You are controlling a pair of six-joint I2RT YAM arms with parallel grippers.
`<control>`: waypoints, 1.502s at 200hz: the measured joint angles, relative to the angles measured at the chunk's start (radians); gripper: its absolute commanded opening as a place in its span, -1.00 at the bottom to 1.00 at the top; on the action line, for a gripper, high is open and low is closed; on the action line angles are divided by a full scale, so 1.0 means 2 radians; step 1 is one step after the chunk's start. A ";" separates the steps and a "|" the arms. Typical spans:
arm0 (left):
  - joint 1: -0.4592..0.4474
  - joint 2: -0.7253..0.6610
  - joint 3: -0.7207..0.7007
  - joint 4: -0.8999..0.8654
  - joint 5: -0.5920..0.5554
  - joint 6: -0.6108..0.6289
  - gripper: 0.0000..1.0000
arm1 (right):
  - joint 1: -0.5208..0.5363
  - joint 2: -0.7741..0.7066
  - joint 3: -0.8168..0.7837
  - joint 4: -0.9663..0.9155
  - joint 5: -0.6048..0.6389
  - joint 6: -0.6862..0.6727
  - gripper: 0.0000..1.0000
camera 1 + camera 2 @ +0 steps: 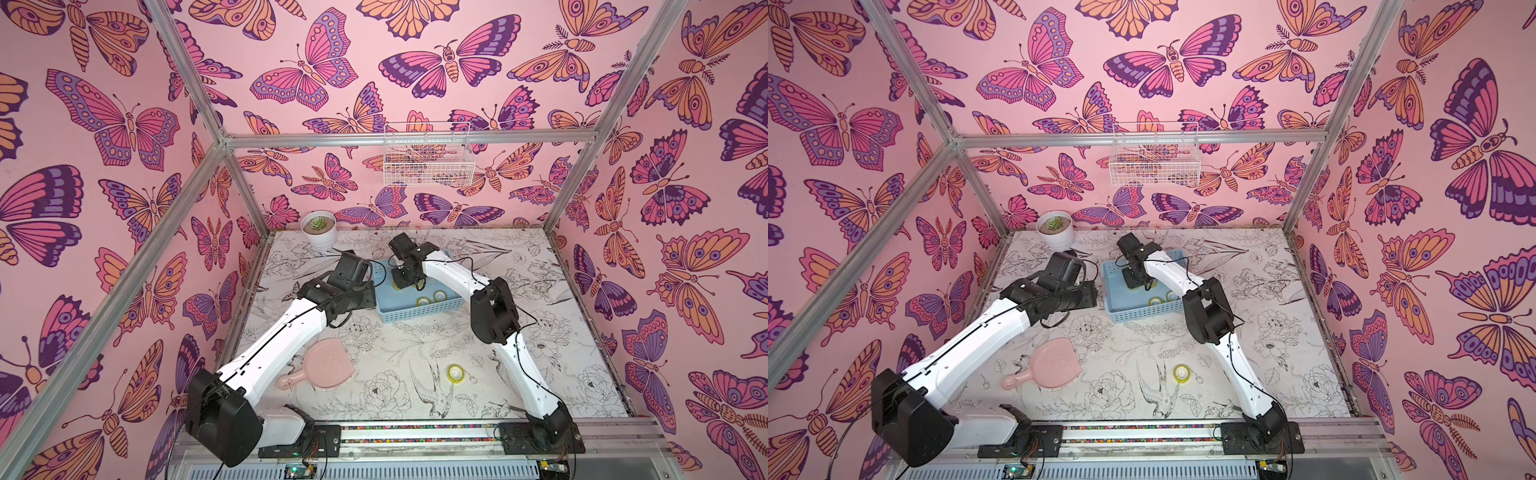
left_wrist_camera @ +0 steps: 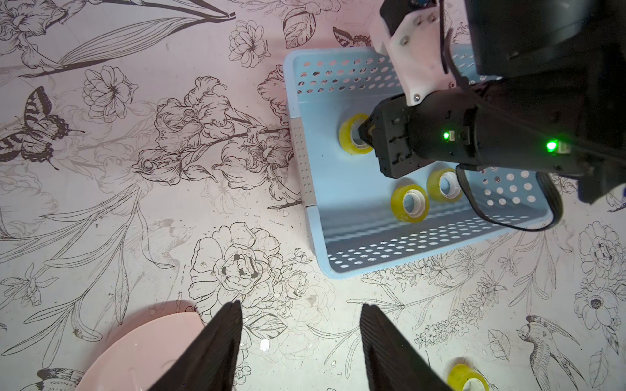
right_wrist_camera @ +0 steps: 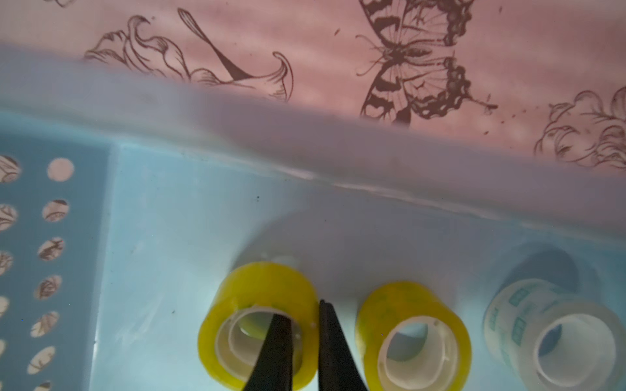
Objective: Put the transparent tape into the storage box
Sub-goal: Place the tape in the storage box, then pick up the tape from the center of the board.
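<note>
1. Right gripper (image 3: 306, 338) clamped on the wall of a yellow tape roll (image 3: 261, 287), one finger down the core, one outside; roll low inside the storage box (image 3: 162, 237), on or just above its base, cannot tell which
2. Left gripper (image 2: 301, 348) apart and empty, hovering over bare table just outside the storage box
3. Likely slip: rising without a clean release and dragging the roll back out of the box; cause, the inner finger snagging in the snug core
4. Likely knock: opening wide and shoving the neighbouring yellow roll (image 3: 406, 304), just beside the held one inside the box, perhaps into the colourless roll (image 3: 548, 304) next along
5. Possible snag: black cable (image 2: 550, 203) looping over the box's corner, liable to tug the box on withdrawal
6. Easy to call the job done early: loose yellow roll (image 1: 455, 372) lying on the table, well clear of the box, off the long wall facing the arm bases
7. Right wrist view alone: finger-in-core grip and the colourless roll; grip hidden under the gripper body in the left wrist view, too small in both top views
8. Left wrist view and both top views instead: loose roll outside the box, plus two rolls (image 2: 410, 203) by the box's perforated wall; cannot tell whether these match the neighbours above
</note>
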 measured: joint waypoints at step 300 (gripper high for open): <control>-0.041 -0.023 0.000 0.029 0.053 0.037 0.28 | 0.003 -0.326 -0.254 0.006 0.041 0.047 -0.05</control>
